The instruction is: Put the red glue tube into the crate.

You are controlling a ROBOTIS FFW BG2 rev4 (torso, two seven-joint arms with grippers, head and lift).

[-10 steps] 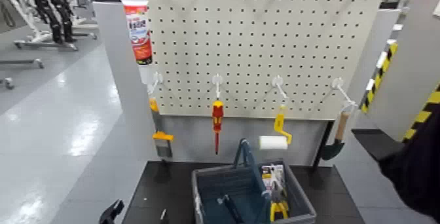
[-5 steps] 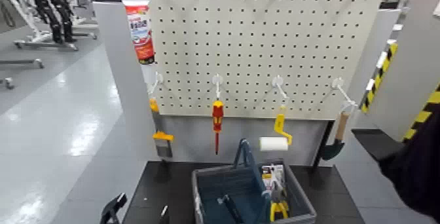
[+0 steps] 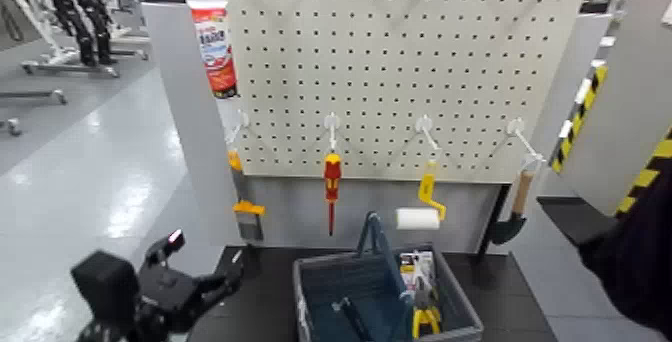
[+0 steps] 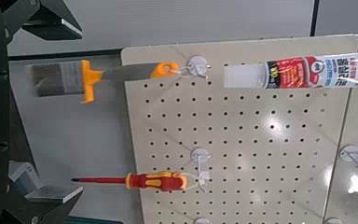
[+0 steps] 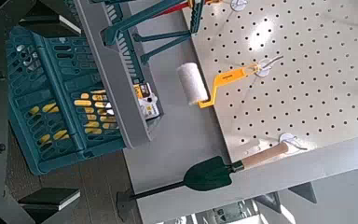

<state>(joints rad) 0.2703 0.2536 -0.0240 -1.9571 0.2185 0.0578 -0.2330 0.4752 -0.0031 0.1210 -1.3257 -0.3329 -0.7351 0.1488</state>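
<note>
At its left edge, the black tabletop (image 3: 260, 296) has a bare strip before the crate (image 3: 318, 262); another bare strip lies between the crate and the right edge. The left gripper (image 3: 205, 252) is by the tabletop's left edge, its fingers apart and released, with nothing between them. Above it, the red glue tube (image 3: 213, 48) hangs cap down at the pegboard's upper left edge, outside the crate. The pegboard (image 3: 385, 76) stands behind the tabletop, with open perforated surface between the tube and the right edge.

Below the tube, at the pegboard's lower left corner, hangs a paintbrush (image 3: 248, 216) with orange parts, between the tube and the tabletop. Next along the lower edge comes a red-and-yellow screwdriver (image 3: 332, 181), then a yellow-handled paint roller (image 3: 418, 217), both on hooks. The crate sits toward the tabletop's front edge, right of its middle, its blue handle (image 3: 372, 234) raised over the opening and in the way from above. Yellow-handled pliers (image 3: 426, 311) and a packaged item (image 3: 415, 264) lie in its right part. At the pegboard's lower right corner hangs a trowel (image 3: 514, 210). In the right wrist view, the right gripper (image 5: 61, 112) has its fingers apart and empty, near the crate's slotted side.

Since the earlier head views, the left gripper has risen farther into sight; the tube, hanging tools and crate look unmoved.
</note>
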